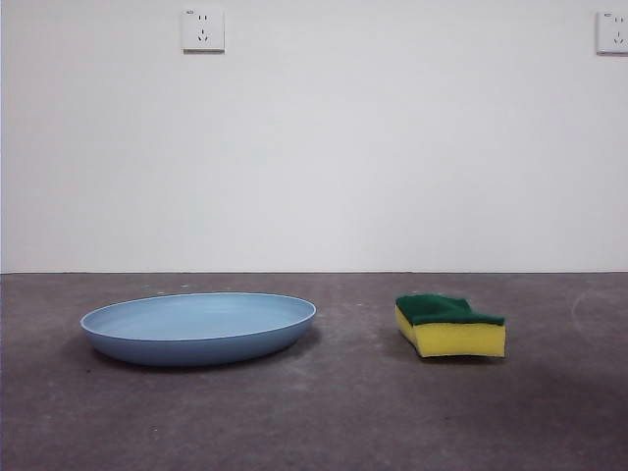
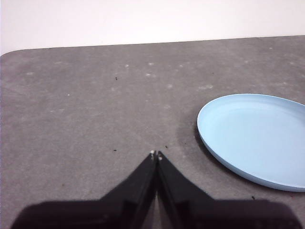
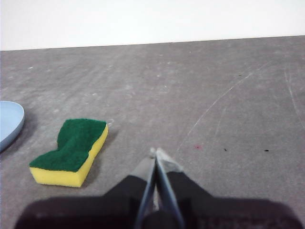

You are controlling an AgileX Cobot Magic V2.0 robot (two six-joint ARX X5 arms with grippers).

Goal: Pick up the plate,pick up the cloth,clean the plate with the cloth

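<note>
Front view is showing us the plate [image 1: 199, 327] lying flat on the grey table [image 1: 334, 422], with the cloth [image 1: 449, 325], a yellow sponge under a green scouring layer, sitting well apart from it, and neither arm is reaching into that view. We are holding the left gripper [image 2: 156, 153] above bare table just beside the plate's rim, its jaws pressed together and holding nothing. We are keeping the right gripper [image 3: 156, 151] near the cloth without touching it, its jaws likewise closed and empty. Nothing is lifted yet, so both pickups are still ahead of us. We are judging the plate as light, stiff and smooth, likely slippery, so the raised rim looks like the place to pinch. The cloth is looking soft and springy; we are expecting it to squash, and gripping across its narrow waist should hold best.
</note>
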